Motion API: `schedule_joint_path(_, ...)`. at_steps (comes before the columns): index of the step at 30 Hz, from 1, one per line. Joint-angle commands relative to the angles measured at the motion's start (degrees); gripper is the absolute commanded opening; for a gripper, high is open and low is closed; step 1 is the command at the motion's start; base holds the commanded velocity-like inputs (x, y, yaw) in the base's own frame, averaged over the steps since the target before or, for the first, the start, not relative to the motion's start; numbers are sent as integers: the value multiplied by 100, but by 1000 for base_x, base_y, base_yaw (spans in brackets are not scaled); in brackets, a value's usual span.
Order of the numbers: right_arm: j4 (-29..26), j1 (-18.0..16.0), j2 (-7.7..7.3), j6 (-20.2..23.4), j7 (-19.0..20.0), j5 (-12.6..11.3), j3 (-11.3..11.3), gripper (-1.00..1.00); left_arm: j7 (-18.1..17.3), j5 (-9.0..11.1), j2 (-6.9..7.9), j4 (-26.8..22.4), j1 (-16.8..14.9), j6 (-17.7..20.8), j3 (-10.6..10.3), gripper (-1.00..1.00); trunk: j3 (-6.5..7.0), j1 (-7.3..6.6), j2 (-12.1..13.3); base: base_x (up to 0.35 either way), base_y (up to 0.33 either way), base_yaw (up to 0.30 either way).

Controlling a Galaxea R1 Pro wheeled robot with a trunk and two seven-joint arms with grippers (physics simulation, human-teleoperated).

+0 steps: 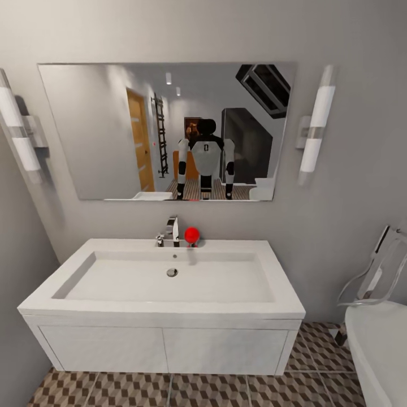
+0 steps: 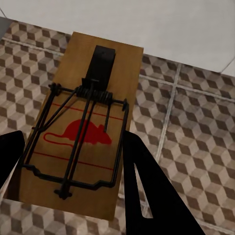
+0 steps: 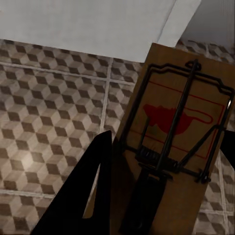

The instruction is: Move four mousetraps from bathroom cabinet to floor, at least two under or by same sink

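with each gripper, left (image 2: 73,161) and right (image 3: 161,161), clamped on a mousetrap (image 2: 83,122) above the bathroom floor (image 2: 196,142), we risk dropping either too far from the sink (image 1: 164,277).

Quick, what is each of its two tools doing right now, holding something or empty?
Left tool: closed on a mousetrap.
Right tool: closed on another mousetrap.

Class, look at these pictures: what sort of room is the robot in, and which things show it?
A bathroom, most likely: a white sink with a chrome tap, a wall mirror above it, and patterned floor tiles.
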Motion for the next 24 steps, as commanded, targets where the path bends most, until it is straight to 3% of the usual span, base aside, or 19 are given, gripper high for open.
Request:
schedule_joint_path(1,26,24,-3,-131,-30,49,-23,-100,-18,47,-2,23,-10,-31,-48,-100,-27,24,-49,0,0,0)
schedule_joint_path(5,27,68,3,-57,-24,54,-13,-100,-18,48,-2,23,-10,-37,-48,-100,-99,112,-209,0,0,0)
schedule_joint_path(10,19,81,6,414,21,102,32,-100,-18,48,-2,23,-10,-47,-48,-100,-189,222,-410,0,0,0)
schedule_joint_path(24,9,83,7,525,-19,116,2,-100,226,57,-2,23,-10,-48,-48,-100,-440,529,-971,0,0,0)
